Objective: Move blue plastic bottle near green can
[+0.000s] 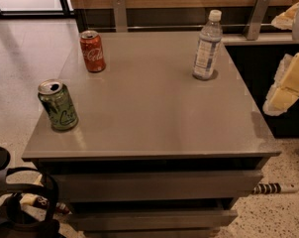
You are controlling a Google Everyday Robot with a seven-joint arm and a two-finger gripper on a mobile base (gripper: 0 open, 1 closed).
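Observation:
The blue plastic bottle [207, 46] stands upright at the back right of the grey table top [154, 108]; it is clear, with a white cap and a pale label. The green can [58, 105] stands upright near the front left corner, its silver top open. My gripper [286, 53] is at the right edge of the view, beyond the table's right side and to the right of the bottle. Its cream fingers [283, 90] stand apart, open and empty. Bottle and green can are far apart, on opposite sides of the table.
A red cola can [92, 51] stands at the back left of the table. Drawer fronts [154, 185] lie below the table top. A wooden wall with metal brackets [120, 11] runs behind. Dark robot parts and cables [21, 207] are at the bottom left.

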